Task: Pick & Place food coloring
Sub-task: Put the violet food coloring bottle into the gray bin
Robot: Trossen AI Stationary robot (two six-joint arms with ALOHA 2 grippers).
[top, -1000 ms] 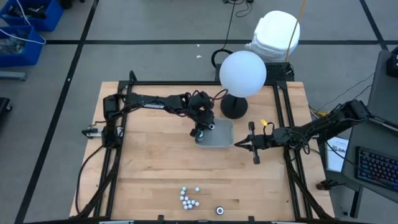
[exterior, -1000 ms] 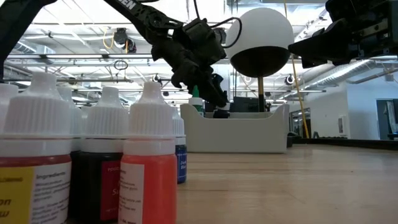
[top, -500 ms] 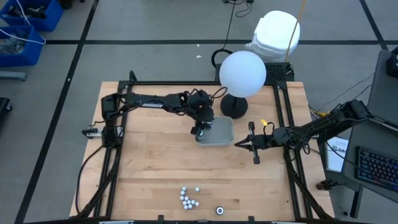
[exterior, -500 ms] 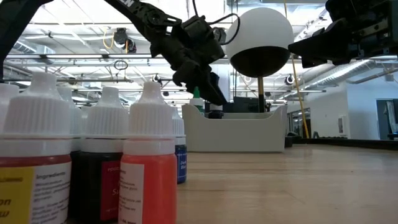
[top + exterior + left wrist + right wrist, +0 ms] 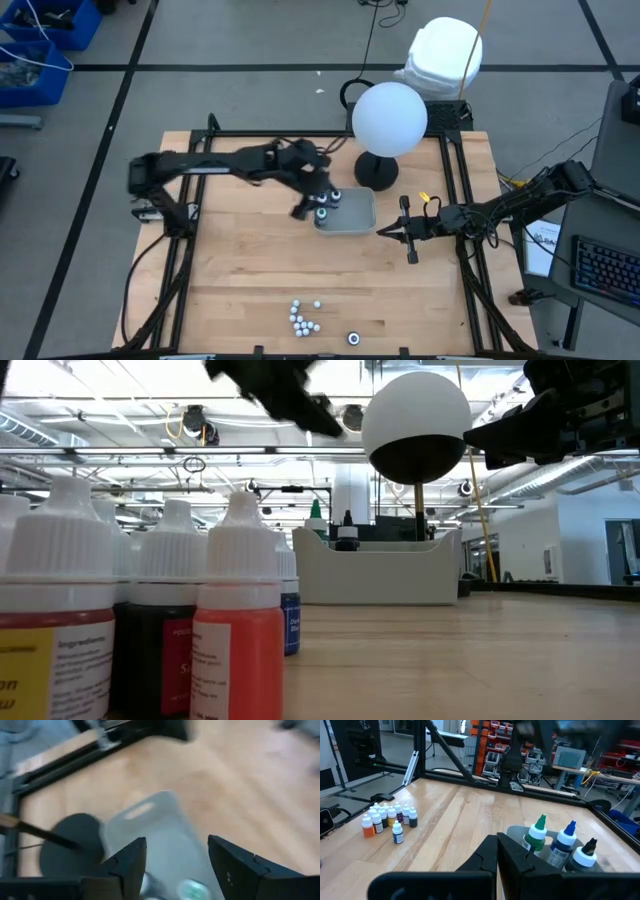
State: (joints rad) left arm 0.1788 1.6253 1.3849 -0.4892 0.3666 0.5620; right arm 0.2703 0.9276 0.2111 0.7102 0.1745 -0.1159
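The left end effector (image 5: 302, 208), empty with fingers apart, has lifted off the tray (image 5: 358, 212), leaving bottles (image 5: 556, 842) inside; motion blurs it. The right end effector (image 5: 384, 231) stays closed.

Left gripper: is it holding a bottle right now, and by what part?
Nothing is held. The left gripper is open and empty above the tray, where three bottles stand. The right gripper is shut, empty.

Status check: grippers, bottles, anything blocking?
Left gripper open above tray. Right gripper shut beside tray. Three bottles in tray; cluster waiting. Nothing blocking.
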